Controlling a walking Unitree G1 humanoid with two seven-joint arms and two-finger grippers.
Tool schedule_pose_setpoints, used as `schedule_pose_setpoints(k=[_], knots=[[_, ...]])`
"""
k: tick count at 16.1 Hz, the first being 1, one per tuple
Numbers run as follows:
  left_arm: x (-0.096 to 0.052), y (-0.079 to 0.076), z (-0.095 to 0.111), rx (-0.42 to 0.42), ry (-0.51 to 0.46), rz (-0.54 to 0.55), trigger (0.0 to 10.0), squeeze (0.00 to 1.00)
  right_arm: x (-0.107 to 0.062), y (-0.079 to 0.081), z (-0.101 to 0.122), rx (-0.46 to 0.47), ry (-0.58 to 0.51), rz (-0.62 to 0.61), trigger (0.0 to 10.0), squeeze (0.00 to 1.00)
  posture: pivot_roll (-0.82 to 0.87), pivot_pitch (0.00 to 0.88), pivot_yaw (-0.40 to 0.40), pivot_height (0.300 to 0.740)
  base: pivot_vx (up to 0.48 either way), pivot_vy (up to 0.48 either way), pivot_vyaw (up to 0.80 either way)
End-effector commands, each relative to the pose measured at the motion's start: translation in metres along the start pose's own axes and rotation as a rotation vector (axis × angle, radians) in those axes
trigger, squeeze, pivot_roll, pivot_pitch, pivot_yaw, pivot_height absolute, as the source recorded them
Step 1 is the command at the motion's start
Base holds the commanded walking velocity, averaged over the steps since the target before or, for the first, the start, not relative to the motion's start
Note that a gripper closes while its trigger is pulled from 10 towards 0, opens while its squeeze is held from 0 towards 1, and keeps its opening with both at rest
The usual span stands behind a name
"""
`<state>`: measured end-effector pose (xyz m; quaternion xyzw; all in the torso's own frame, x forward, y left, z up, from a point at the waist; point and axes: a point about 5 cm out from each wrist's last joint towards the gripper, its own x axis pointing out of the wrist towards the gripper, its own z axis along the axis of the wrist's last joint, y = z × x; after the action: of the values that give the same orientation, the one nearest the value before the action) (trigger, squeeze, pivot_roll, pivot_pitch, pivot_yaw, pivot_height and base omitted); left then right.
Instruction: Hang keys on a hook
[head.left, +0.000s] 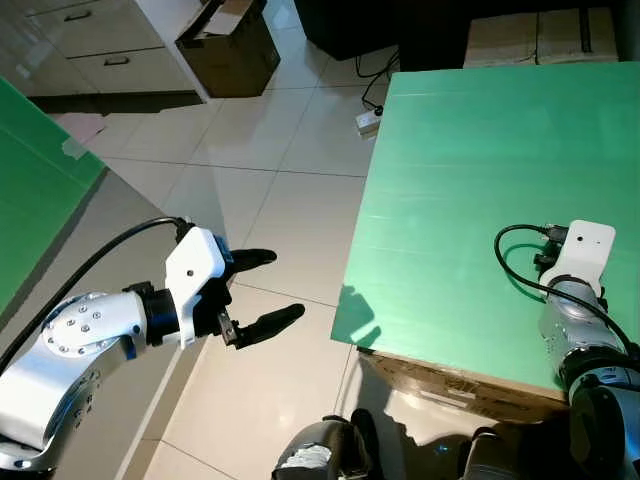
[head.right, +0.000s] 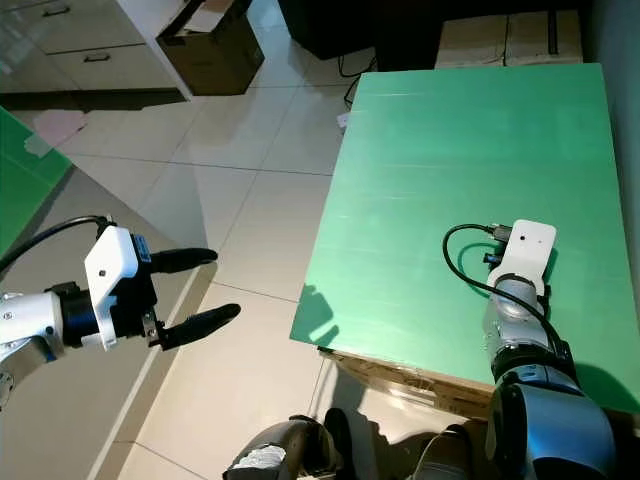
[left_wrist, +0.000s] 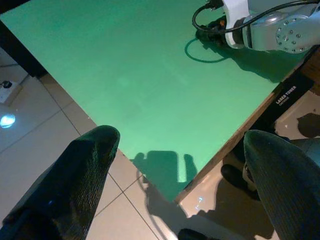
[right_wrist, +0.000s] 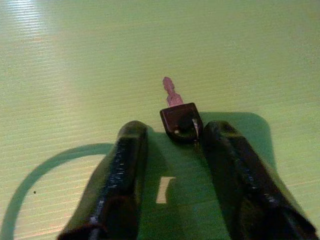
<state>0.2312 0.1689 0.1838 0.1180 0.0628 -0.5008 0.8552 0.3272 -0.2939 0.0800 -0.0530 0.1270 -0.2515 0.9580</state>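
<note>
A small key (right_wrist: 179, 120) with a black head and a pinkish blade lies flat on the green table (head.left: 480, 180). My right gripper (right_wrist: 175, 130) rests low over the table near its front right part, open, with the key's head between the two fingertips, closer to one finger (right_wrist: 225, 150). From the head, the right wrist's white camera block (head.left: 586, 250) covers that gripper and the key. My left gripper (head.left: 284, 283) hangs open and empty over the tiled floor, left of the table's front corner.
A green panel (head.left: 30, 170) on a grey slab stands at my left. On the floor beyond are an open cardboard box (head.left: 230, 40), white drawers (head.left: 90, 40) and a power strip (head.left: 368, 122) with its cable. Boxes (head.left: 540, 35) sit behind the table.
</note>
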Motion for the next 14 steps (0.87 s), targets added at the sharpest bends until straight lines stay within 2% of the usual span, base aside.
schedule_pose_setpoints(k=[1, 14], knots=[[-0.0051, 0.0023, -0.0018, -0.003, 0.024, 0.005, 10.0, 0.0, -0.0061, 0.0045, -0.0182, 0.011, 0.064, 0.012, 0.0, 0.0, 0.2, 0.225, 0.363, 0.74, 0.0, 0.0, 0.0], [-0.0021, 0.0014, -0.0053, -0.013, 0.02, -0.012, 10.0, 0.0, -0.0049, -0.0003, -0.0166, 0.004, 0.058, 0.004, 0.0, 0.0, 0.18, 0.208, 0.355, 0.74, 0.0, 0.0, 0.0]])
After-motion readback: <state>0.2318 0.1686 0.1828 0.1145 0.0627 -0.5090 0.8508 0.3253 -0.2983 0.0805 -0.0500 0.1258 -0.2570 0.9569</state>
